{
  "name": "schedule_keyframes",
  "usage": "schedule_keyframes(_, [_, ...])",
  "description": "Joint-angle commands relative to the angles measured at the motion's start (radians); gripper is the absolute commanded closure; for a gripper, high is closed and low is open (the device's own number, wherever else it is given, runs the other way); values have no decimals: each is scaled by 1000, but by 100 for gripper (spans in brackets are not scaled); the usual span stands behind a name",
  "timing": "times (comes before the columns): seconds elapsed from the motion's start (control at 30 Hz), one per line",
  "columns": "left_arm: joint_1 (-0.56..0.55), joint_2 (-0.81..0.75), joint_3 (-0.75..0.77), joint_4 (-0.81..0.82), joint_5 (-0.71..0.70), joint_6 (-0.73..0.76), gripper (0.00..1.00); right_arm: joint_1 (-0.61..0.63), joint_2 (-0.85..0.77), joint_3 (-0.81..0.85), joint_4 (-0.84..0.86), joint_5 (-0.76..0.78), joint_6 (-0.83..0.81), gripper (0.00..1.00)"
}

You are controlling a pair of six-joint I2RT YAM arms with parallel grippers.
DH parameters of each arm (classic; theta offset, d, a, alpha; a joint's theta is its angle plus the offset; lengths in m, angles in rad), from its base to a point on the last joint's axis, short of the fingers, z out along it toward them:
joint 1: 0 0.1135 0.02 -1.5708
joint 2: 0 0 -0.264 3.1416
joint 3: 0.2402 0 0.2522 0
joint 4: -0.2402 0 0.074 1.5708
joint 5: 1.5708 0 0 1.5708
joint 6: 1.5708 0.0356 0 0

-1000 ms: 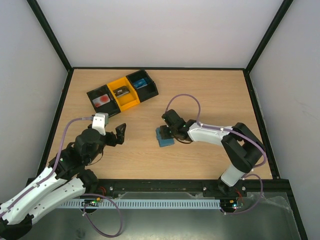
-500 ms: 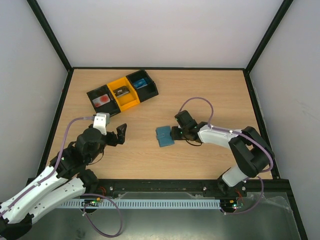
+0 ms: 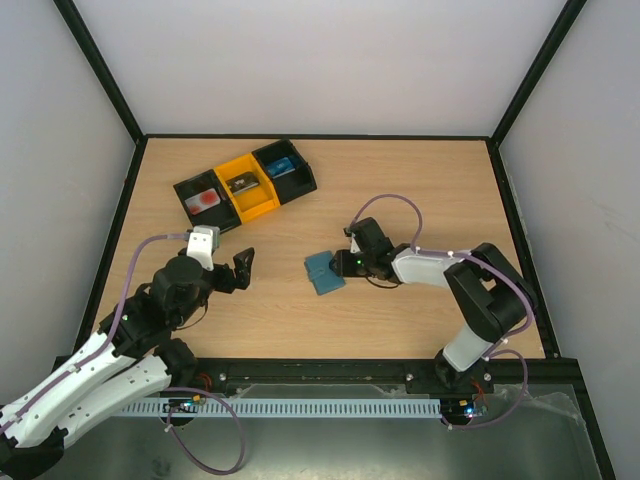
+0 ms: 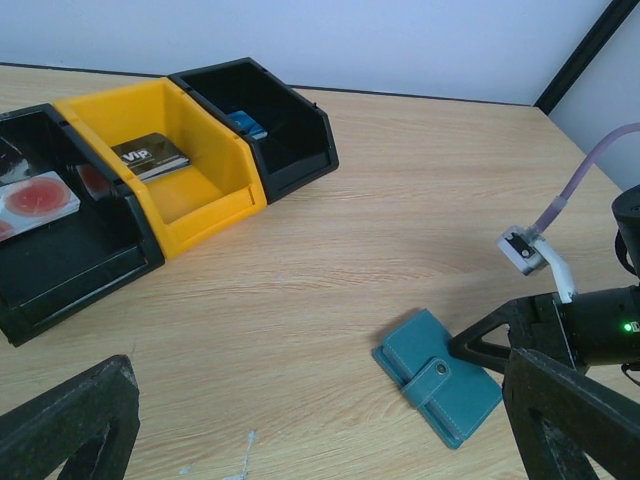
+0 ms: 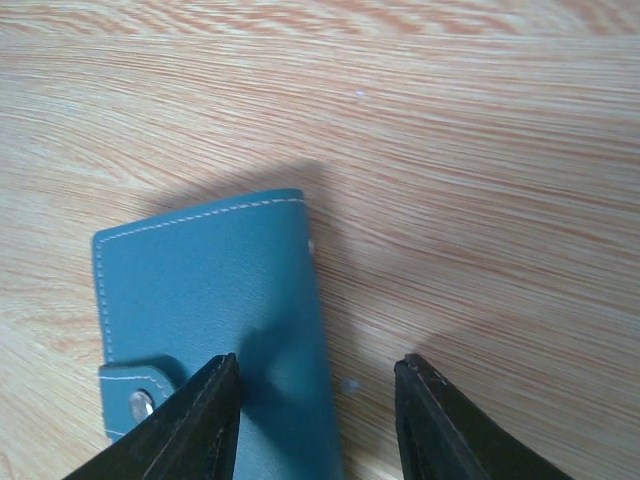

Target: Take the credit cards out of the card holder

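Observation:
The card holder (image 3: pixel 323 272) is a teal-blue wallet lying flat on the wooden table, folded shut with its snap strap fastened. It also shows in the left wrist view (image 4: pixel 440 390) and the right wrist view (image 5: pixel 210 290). The credit cards are hidden inside it. My right gripper (image 3: pixel 346 264) sits low at the holder's right edge, open. One of its fingers (image 5: pixel 205 420) is over the cover and the other is over bare wood, so the jaws straddle that edge (image 5: pixel 318 405). My left gripper (image 3: pixel 240 268) hovers wide open to the holder's left, holding nothing (image 4: pixel 320 430).
A three-bin tray (image 3: pixel 245 183), black at both ends with a yellow bin (image 4: pixel 160 150) in the middle, stands at the back left. Each of its bins holds a card. Black frame rails border the table.
My right gripper drew back to the right off the holder, then returned to its right edge with narrower jaws. The holder shifted slightly left. The left arm has not moved.

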Motion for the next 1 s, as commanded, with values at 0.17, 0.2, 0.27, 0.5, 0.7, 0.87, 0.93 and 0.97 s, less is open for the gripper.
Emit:
schedule_keyframes(0.17, [-5,9,-8,7,4,15,0,-2,70,-50,82,-148,12,56])
schedule_keyframes(0.2, [-4,11,-9,7,5,15,0,-2,73,-51,82,-151,10,56])
schedule_keyframes(0.27, [-5,9,-8,7,6,15,0,-2,73,-60,82,-150,7,57])
schedule_keyframes(0.5, [-5,32,-7,15,32,12,0,-3,75,-110,117,-166,-24,76])
schedule_keyframes(0.7, [-5,140,33,16,108,-24,0,-2,38,-153,207,-278,25,98])
schedule_keyframes(0.87, [-6,259,-8,136,258,-137,2,2,-38,-202,294,-323,124,98])
schedule_keyframes(0.93, [-7,299,-29,161,285,-172,4,15,-82,-225,330,-326,177,98])
schedule_keyframes(0.97, [-6,316,-34,171,298,-179,5,27,-102,-233,350,-325,203,98])
